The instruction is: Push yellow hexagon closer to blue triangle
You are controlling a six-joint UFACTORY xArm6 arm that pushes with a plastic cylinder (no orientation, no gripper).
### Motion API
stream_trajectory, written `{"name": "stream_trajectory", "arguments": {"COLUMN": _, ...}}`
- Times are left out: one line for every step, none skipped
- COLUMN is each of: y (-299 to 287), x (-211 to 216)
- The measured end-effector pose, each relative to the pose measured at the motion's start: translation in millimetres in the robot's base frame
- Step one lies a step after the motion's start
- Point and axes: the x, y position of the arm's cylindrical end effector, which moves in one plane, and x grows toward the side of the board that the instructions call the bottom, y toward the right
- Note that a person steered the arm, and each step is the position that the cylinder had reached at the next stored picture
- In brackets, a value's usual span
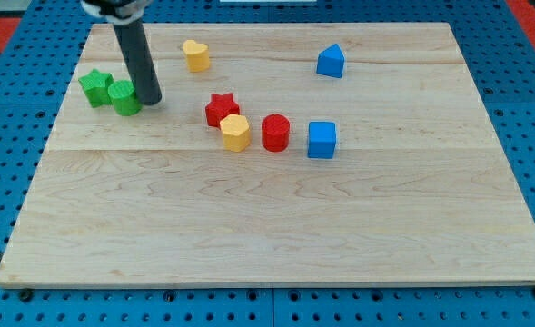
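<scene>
The yellow hexagon (235,133) sits near the board's middle, touching the red star (220,108) at its upper left. The blue triangle (331,61) stands at the view's upper right, well apart from the hexagon. My tip (151,101) rests on the board at the view's upper left, right beside the green cylinder (124,96), far to the left of the hexagon. The rod rises from it toward the view's top.
A green star (94,87) touches the green cylinder on its left. A yellow heart (195,55) lies near the top. A red cylinder (275,132) and a blue cube (321,139) stand right of the hexagon. The wooden board (276,236) lies on blue pegboard.
</scene>
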Motion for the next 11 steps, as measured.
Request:
{"name": "stream_trajectory", "arguments": {"y": 0.3, "x": 50.6}}
{"name": "stream_trajectory", "arguments": {"y": 26.5, "x": 86.5}}
{"name": "stream_trajectory", "arguments": {"y": 94.6, "x": 86.5}}
{"name": "stream_trajectory", "arguments": {"y": 126.6, "x": 65.8}}
{"name": "stream_trajectory", "arguments": {"y": 122.3, "x": 43.7}}
{"name": "stream_trajectory", "arguments": {"y": 102.3, "x": 36.7}}
{"name": "stream_trajectory", "arguments": {"y": 113.7, "x": 17.9}}
{"name": "stream_trajectory", "arguments": {"y": 153.4, "x": -4.3}}
{"name": "stream_trajectory", "arguments": {"y": 183.6, "x": -24.1}}
{"name": "stream_trajectory", "arguments": {"y": 161.8, "x": -37.2}}
{"name": "stream_trajectory", "arguments": {"y": 194.9, "x": -40.4}}
